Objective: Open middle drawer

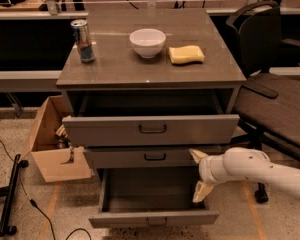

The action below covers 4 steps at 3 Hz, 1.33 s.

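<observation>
The middle drawer (115,158) is a shallow grey front with a small dark handle (154,157), second of three in the grey cabinet. It sits pushed in, behind the fronts of the pulled-out top drawer (151,129) and bottom drawer (152,217). My gripper (199,173) is on a white arm coming from the right. It is open, with one fingertip (196,155) at the middle drawer's right end and the other lower, over the open bottom drawer. It holds nothing.
On the cabinet top (115,69) stand a drink can (83,40), a white bowl (147,42) and a yellow sponge (186,54). A cardboard box (50,144) lies left of the cabinet. A black chair (275,94) stands right. A black stand and cable (10,194) lie on the floor left.
</observation>
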Available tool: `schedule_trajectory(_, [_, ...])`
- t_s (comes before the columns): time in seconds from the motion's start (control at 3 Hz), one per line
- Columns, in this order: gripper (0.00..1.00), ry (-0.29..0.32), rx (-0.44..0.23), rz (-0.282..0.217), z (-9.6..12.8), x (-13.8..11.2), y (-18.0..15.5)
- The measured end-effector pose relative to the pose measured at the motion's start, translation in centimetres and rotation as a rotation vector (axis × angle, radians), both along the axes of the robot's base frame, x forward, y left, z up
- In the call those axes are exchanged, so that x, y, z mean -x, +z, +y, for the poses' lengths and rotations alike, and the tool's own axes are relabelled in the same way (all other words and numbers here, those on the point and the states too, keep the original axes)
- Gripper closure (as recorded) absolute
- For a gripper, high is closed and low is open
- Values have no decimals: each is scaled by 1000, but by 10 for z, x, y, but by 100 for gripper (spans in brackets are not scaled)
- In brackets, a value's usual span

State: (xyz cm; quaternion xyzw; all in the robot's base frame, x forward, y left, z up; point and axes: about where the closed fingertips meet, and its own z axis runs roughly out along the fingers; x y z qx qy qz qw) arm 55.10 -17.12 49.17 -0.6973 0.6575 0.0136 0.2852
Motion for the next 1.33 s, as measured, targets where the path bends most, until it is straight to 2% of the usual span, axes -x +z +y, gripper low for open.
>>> schedule_trajectory(1.33, [0, 4, 59, 30, 3, -80, -47])
